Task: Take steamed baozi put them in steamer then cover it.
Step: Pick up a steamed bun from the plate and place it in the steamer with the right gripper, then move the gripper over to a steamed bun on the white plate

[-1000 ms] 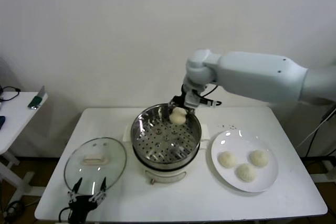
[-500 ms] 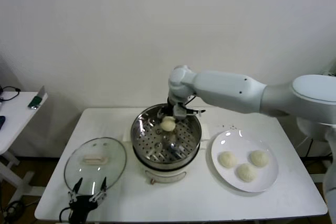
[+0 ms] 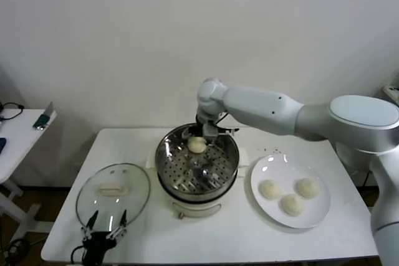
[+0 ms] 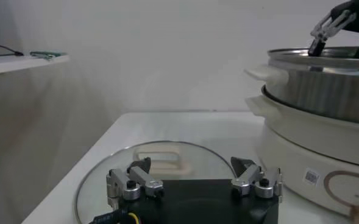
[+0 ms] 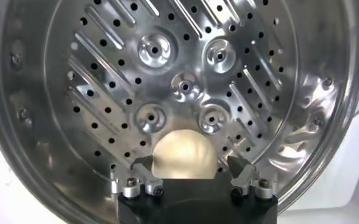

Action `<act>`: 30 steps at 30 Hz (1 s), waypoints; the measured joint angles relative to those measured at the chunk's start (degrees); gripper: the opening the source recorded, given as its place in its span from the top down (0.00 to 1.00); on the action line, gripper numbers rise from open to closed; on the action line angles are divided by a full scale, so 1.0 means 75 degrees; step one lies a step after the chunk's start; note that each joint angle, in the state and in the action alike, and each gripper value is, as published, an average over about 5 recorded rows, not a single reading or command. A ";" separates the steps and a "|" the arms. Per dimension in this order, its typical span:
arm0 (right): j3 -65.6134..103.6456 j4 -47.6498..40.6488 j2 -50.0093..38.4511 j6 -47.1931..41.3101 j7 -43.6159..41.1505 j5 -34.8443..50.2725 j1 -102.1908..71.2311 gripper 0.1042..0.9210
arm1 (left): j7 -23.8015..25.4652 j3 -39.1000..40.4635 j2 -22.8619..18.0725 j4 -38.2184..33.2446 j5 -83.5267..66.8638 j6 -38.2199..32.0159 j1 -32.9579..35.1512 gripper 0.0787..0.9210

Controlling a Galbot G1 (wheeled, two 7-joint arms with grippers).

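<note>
The steamer [image 3: 167, 167] stands mid-table on its white cooker base [image 3: 198, 205]. One baozi [image 3: 197, 145] lies on the perforated bottom near the far wall. My right gripper [image 3: 201, 135] is just above it, inside the rim. In the right wrist view the baozi [image 5: 184, 153] sits between the spread fingers of the right gripper [image 5: 190, 161]; one fingertip [image 5: 231, 162] stands apart from it. Three baozi [image 3: 292, 204] lie on the white plate [image 3: 274, 165]. The cover [image 3: 113, 194] lies flat at the front left. My left gripper [image 3: 106, 221] waits open at its near edge.
The steamer's wall [image 4: 325, 79] rises beside the cover [image 4: 161, 159] in the left wrist view, with the left gripper [image 4: 191, 167] low over the table. A white side table [image 3: 19, 135] with small items stands at the far left. The wall is close behind.
My right arm has swung left and come down into the steamer with the baozi. The baozi now rests on the bottom. The left arm has not moved.
</note>
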 measured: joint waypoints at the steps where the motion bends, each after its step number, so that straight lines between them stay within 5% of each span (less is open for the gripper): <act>1: -0.0035 0.0047 -0.0063 0.0002 -0.0020 0.0145 0.0098 0.12 | 0.0000 0.0013 -0.0006 -0.0006 0.0007 0.0000 0.0002 0.12; 8: -0.0994 0.0652 -0.0870 -0.0687 -0.0456 0.2256 0.1325 0.12 | 0.0009 0.0080 -0.0050 -0.0061 0.0061 0.0017 0.0014 0.12; 17: -0.3140 0.1947 -0.2585 -0.3207 -0.0870 0.5701 0.3155 0.12 | 0.0019 0.0164 -0.0039 -0.0056 0.0090 -0.0005 0.0005 0.12; 30: -0.4312 0.3659 -0.4871 -0.6139 -0.0392 0.6802 0.3132 0.12 | 0.0022 0.0150 -0.0040 -0.0116 0.0055 -0.0034 -0.0008 0.12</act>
